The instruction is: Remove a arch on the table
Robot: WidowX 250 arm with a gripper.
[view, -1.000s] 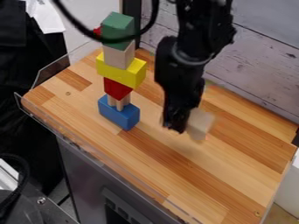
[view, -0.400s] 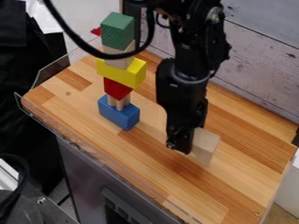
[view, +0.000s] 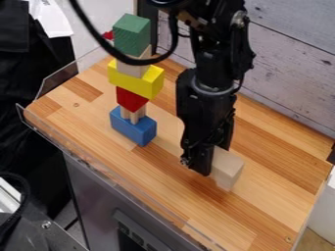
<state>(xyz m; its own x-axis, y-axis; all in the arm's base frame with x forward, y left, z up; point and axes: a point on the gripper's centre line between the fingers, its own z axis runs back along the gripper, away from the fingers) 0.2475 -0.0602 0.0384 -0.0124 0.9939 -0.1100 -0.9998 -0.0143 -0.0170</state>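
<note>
The black gripper hangs low over the middle-right of the table. A pale wooden block, which looks like the arch, is at its right side, touching or held by it; part of the block is hidden behind the gripper. The block stands upright, its lower end at or just above the wood. Whether the gripper is closed on it cannot be made out.
Left of the gripper stands a tower: blue block lowest, pale cylinders, red block, yellow block, a pale block and green block on top. Clear plastic edging borders the table; a plank wall is behind.
The gripper and the pale block have come down and toward the table's front since the earliest frame, with only a slight shift since the later one. The tower has not moved.
</note>
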